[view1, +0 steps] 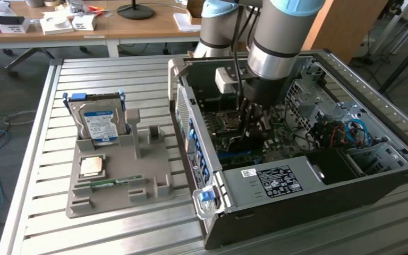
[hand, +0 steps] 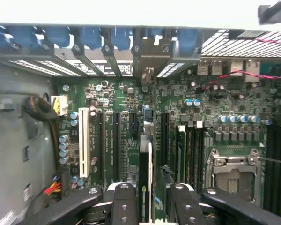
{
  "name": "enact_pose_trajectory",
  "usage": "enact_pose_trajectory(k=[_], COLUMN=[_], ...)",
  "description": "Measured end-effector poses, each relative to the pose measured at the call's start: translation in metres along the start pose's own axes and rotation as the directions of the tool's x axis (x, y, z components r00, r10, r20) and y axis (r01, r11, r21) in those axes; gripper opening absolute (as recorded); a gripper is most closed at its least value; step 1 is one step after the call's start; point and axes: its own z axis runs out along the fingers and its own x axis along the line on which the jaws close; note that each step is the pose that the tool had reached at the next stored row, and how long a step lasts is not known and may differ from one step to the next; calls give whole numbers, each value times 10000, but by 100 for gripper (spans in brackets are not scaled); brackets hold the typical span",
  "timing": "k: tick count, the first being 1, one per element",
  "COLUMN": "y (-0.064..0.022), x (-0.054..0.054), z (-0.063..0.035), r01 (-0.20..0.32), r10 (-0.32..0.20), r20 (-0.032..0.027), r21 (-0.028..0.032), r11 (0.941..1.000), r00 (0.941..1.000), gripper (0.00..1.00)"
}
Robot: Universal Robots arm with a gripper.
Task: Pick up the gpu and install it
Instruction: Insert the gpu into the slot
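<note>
The gpu (hand: pixel 145 164) stands on edge in a motherboard slot inside the open computer case (view1: pixel 189 95), seen edge-on as a thin dark card. Its metal bracket (hand: pixel 150 61) reaches the rear slot openings. My gripper (hand: pixel 152 206) straddles the card's near end. Its fingers (hand: pixel 124 201) are spread, and a gap shows between the card and the other finger, so the gripper is open. In the exterior view the arm reaches straight down into the case, with the gripper (view1: pixel 250 119) low over the motherboard.
On the slatted table, a grey fixture tray (view1: pixel 154 170) on the exterior view's left holds a blue-labelled hard drive (view1: pixel 101 121), a small chip (view1: pixel 91 167) and a green memory stick (view1: pixel 112 183). Around the card are the CPU socket (hand: pixel 232 171), a white slot (hand: pixel 83 140), the power supply (view1: pixel 275 178) and blue cables (view1: pixel 356 133).
</note>
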Motion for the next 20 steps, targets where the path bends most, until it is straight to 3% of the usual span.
enact_pose_trajectory(k=[20], y=[-1], x=[-21], z=[-711], r01=[1], r10=[-1], r20=[0], r21=[9], r11=[10000], r00=[10000], gripper=[33])
